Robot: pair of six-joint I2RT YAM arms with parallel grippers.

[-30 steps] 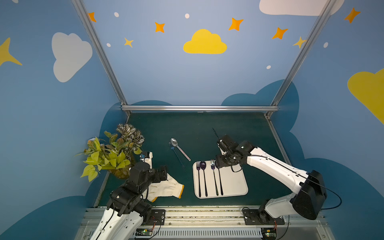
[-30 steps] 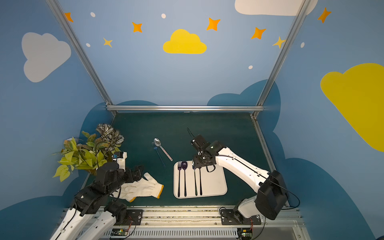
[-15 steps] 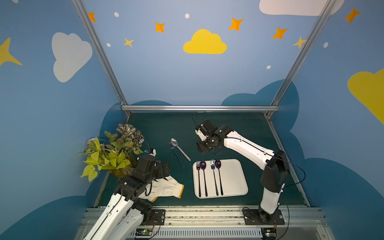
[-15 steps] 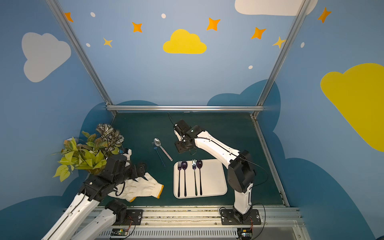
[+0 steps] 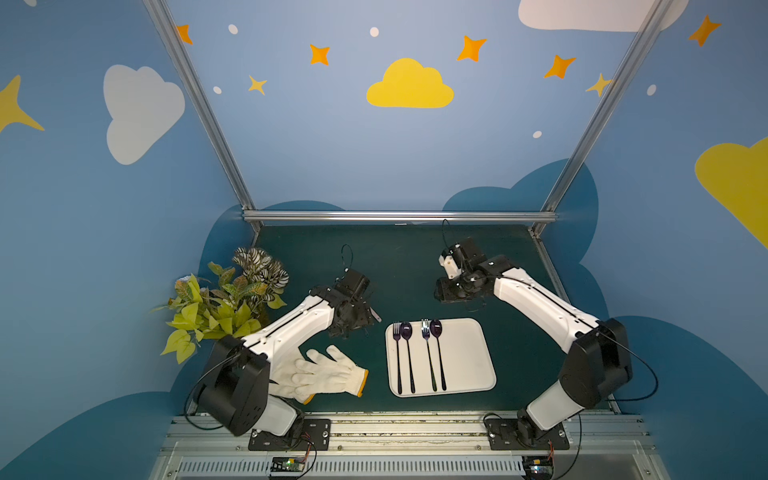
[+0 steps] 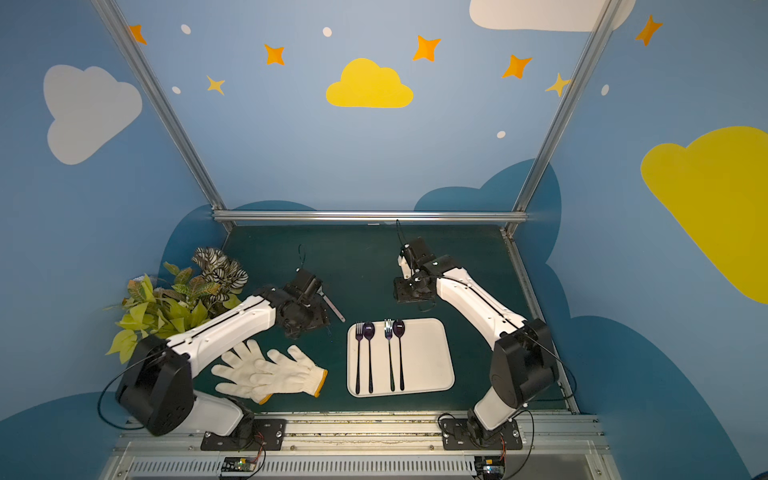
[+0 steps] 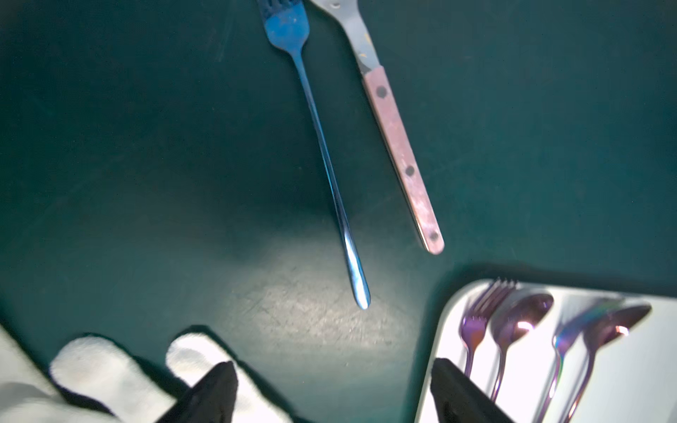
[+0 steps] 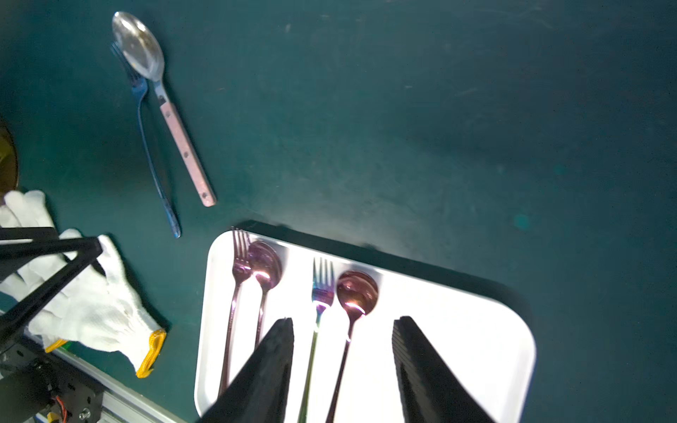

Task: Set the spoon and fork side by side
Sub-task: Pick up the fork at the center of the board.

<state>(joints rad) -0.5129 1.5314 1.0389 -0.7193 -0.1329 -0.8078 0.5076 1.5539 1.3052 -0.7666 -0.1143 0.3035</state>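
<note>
Altogether three forks [image 8: 322,289], three spoons [image 8: 357,291], one tray [image 8: 458,329]

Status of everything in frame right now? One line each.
Left end effector: open, empty, above the mat.
Right end effector: open, empty, over the tray.
Blue fork: flat on mat, off tray.
Pink-handled spoon: flat beside the fork, heads touching.
Tray: holds two fork-spoon pairs, flat, parallel.
Gloves: lying flat, overlapping.
Plant: upright.

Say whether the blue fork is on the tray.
Off: the blue fork lies on the green mat beside the pink-handled spoon, outside the white tray.
</note>
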